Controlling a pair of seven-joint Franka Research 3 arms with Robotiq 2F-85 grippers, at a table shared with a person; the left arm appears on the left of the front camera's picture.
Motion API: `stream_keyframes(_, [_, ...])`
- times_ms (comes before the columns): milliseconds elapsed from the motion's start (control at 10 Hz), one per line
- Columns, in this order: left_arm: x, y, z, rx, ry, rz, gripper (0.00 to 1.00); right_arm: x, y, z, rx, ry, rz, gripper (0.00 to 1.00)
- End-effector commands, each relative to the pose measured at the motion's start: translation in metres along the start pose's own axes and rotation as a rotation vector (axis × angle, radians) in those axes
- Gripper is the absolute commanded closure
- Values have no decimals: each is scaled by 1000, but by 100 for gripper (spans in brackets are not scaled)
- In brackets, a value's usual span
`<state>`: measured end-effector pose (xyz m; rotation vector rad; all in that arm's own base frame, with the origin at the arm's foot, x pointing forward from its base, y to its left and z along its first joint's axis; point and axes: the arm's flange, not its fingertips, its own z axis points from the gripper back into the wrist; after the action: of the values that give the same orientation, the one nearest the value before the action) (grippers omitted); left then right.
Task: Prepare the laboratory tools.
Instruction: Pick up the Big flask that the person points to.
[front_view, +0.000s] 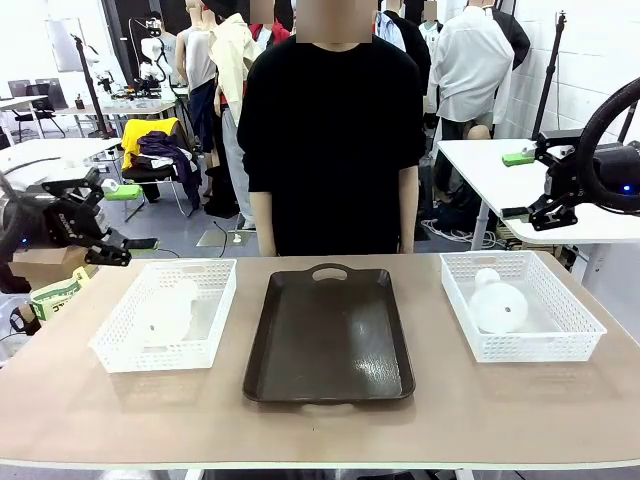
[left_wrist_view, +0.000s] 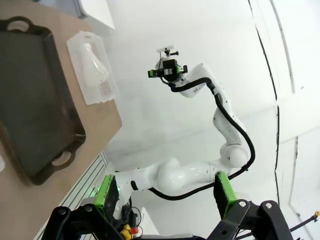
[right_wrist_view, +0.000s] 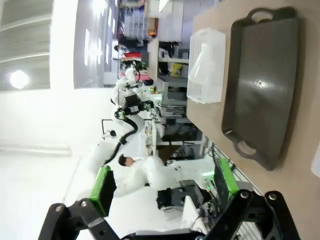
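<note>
On the bench (front_view: 320, 430): layout of tools and grippers

A dark brown tray (front_view: 330, 340) is sitting at the centre, between two white mesh baskets. The left flask (front_view: 165, 318), translucent and conical, is lying on its side in the left basket (front_view: 120, 345). The right flask (front_view: 497, 305) is lying likewise in the right basket (front_view: 575, 335). The left gripper (front_view: 130, 218) and right gripper (front_view: 517, 185) are hovering raised at either side, well apart from the baskets, jaws spread and grasping nothing. A person (front_view: 330, 140) in black is standing at the far edge.
</note>
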<state>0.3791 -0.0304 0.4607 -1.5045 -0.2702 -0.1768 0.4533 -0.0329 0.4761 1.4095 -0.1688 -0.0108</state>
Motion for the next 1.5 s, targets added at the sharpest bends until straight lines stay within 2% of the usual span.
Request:
stream_keyframes(0, [2,14,8,3,-79,76,0,5,-4,3,42,-5,-55,0])
stream_keyframes(200, [4,22,12,0,-79,96,0,2,-16,12,58,4,-97,0])
stream_keyframes(500, [12,18,16,5,-68,90,0,1,-33,37,153,26,-154,0])
stream_keyframes(900, [15,17,11,3,-43,98,0,-6,-65,50,139,11,-215,0])
stream_keyframes(1000, [15,17,8,9,-35,107,0,-6,-69,49,87,-10,-212,0])
stream_keyframes(1400, [16,19,1,23,-24,122,0,-4,-71,46,59,-1,-203,0])
